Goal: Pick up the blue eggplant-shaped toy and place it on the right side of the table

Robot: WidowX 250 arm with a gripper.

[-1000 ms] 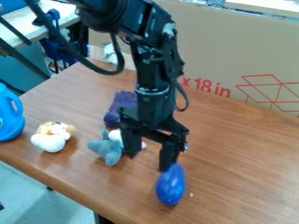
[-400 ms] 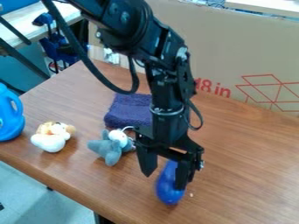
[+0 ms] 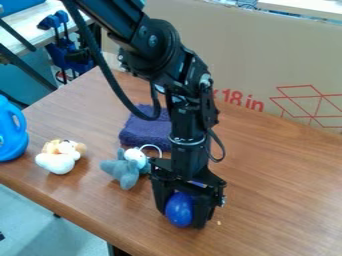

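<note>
- Lower in the view and a little toward its left edge, the black gripper (image 3: pixel 180 207) has moved since the earlier frame, and the glossy blue egg-shaped object (image 3: pixel 179 210) has shifted the same way, its visible face now rounder, as if it has turned or tipped.
- The 2 jaws look spread, 1 on each side of the blue object, which sits between them low over the wooden counter (image 3: pixel 280 175); whether they press on it I cannot tell.
- The gray plush toy (image 3: pixel 123 171), the white plush toy (image 3: pixel 57 162), the folded purple towel (image 3: pixel 143 132) and the blue jug (image 3: pixel 10 130) keep their places.
- Smooth, curved sides could let the blue object squirt out if the jaws close above or below its widest part.
- Rolling is a risk too: a nudge toward the counter's near edge could send it over.
- Close beside the gripper, the gray plush's pale loop (image 3: pixel 152 146) could snag during a sideways swing, dragging the toy along.
</note>
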